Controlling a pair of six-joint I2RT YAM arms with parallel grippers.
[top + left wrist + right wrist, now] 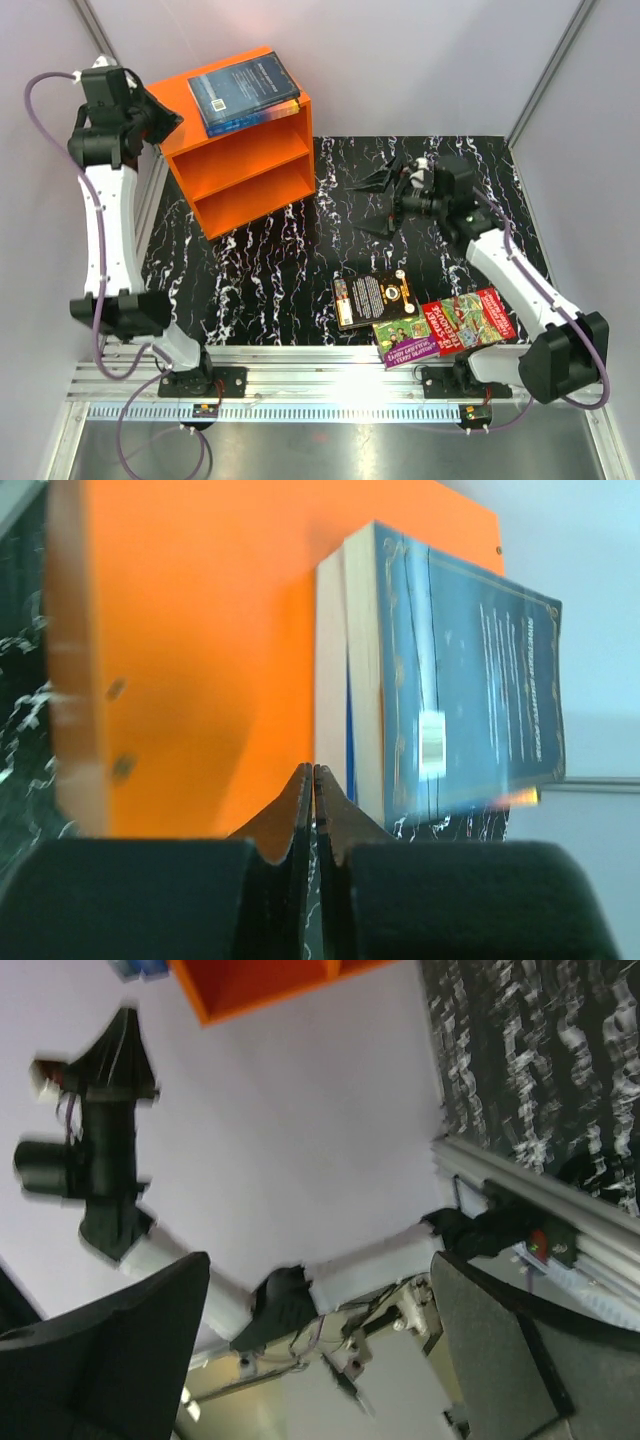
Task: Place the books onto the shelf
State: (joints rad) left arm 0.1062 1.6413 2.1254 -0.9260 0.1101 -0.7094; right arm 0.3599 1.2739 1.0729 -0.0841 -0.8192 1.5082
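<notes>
The left gripper (314, 772), jaws pressed together on nothing, hangs just beside the left edge of the bright orange boxy shelf (192, 138). A sideways sweep from there would probably shove the large blue paperback (243, 92), which lies flat on the shelf's roof rather than in a compartment, and send it off the right side. Over the black white-veined mat (260, 270), the right gripper (380, 203) hovers with its jaws wide apart and empty, well away from the three remaining books. These lie flat at the mat's near edge, close by the right arm's base, so the reach back looks awkward. Thin covers flush on the mat may slip from the fingers, and pulling one could drag its neighbour. The blue book lies on top of another book, its pale page edges and white barcode label showing. Both compartments look empty. The black paperback with yellow marks (373, 298) lies just beside the green-purple one (408, 342), which overlaps the red one (470, 318).
</notes>
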